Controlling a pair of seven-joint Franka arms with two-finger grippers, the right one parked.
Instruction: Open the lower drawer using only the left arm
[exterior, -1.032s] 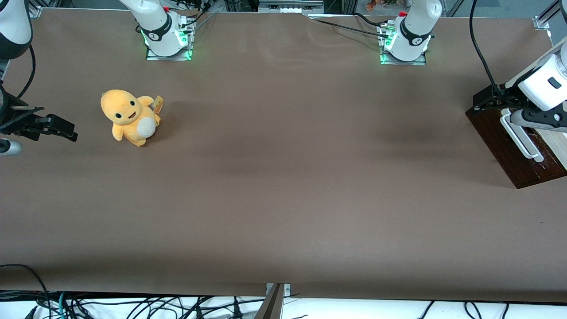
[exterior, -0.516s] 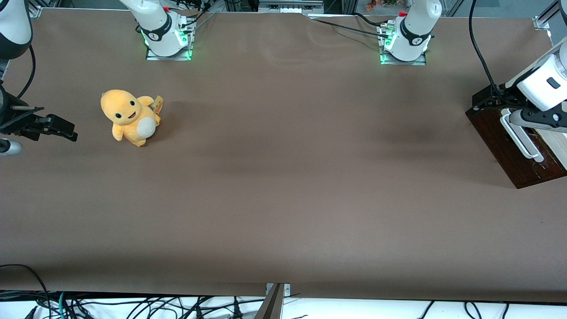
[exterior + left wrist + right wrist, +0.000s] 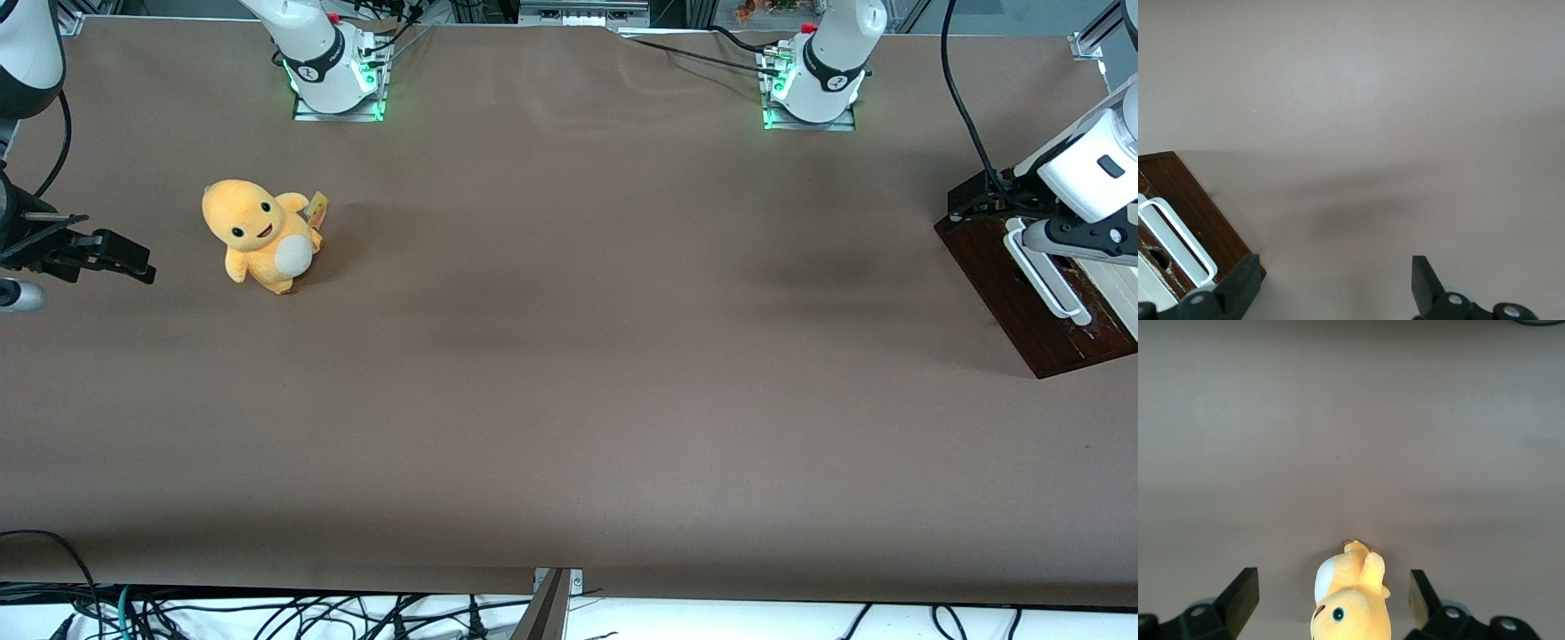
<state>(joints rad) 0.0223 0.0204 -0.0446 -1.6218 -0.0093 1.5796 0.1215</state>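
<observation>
brown lower drawer [image 3: 1022, 302], open claw [image 3: 1331, 287] above

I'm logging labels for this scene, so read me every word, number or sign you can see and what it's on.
Nothing here can be read as text.
Round marks on the arm bases: too small to read.
Tag on the plush toy: too small to read.
Lower drawer and the open tool hovering beside its corner: no text visible.
</observation>
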